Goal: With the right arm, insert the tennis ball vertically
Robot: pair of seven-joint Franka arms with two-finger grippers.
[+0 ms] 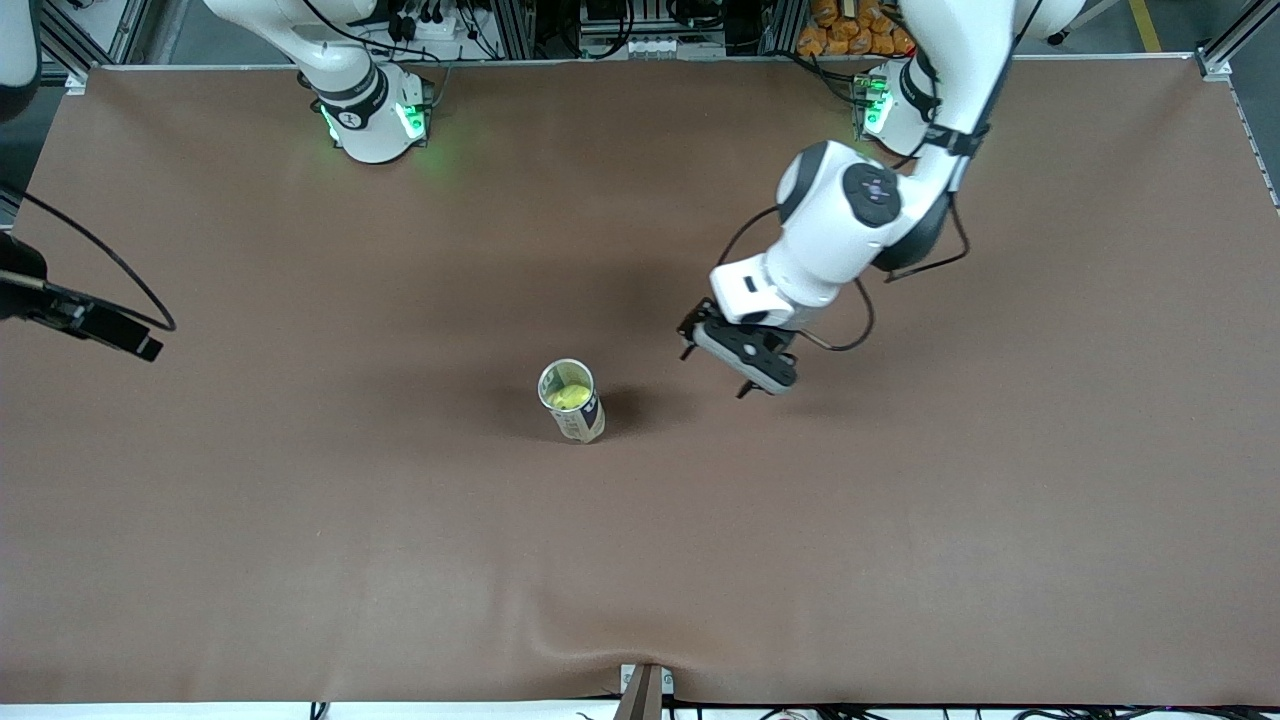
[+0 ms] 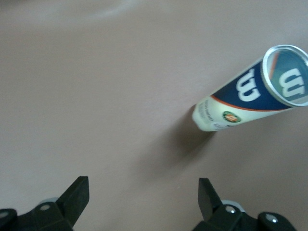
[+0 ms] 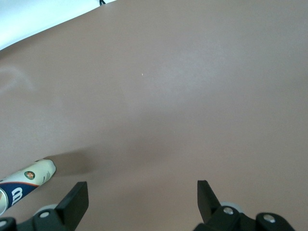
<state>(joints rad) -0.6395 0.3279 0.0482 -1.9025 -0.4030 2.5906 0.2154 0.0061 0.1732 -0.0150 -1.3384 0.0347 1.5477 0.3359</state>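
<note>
A tall tennis-ball can point(image 1: 573, 402) stands upright mid-table, mouth open, with a yellow tennis ball point(image 1: 568, 396) inside it. My left gripper point(image 1: 715, 372) is open and empty, well above the cloth beside the can, toward the left arm's end. Its wrist view shows the can point(image 2: 248, 96) ahead of the open gripper point(image 2: 143, 188). My right gripper point(image 1: 138, 345) is near the right arm's end of the table, mostly cut off by the view's edge. In its wrist view it point(image 3: 142, 190) is open and empty, with the can's base point(image 3: 29, 179) off to one side.
The brown cloth point(image 1: 900, 520) covers the whole table, with a wrinkle at its edge nearest the front camera. A black cable point(image 1: 110, 265) loops by the right gripper. The two arm bases point(image 1: 375, 115) point(image 1: 885, 105) stand along the edge farthest from the front camera.
</note>
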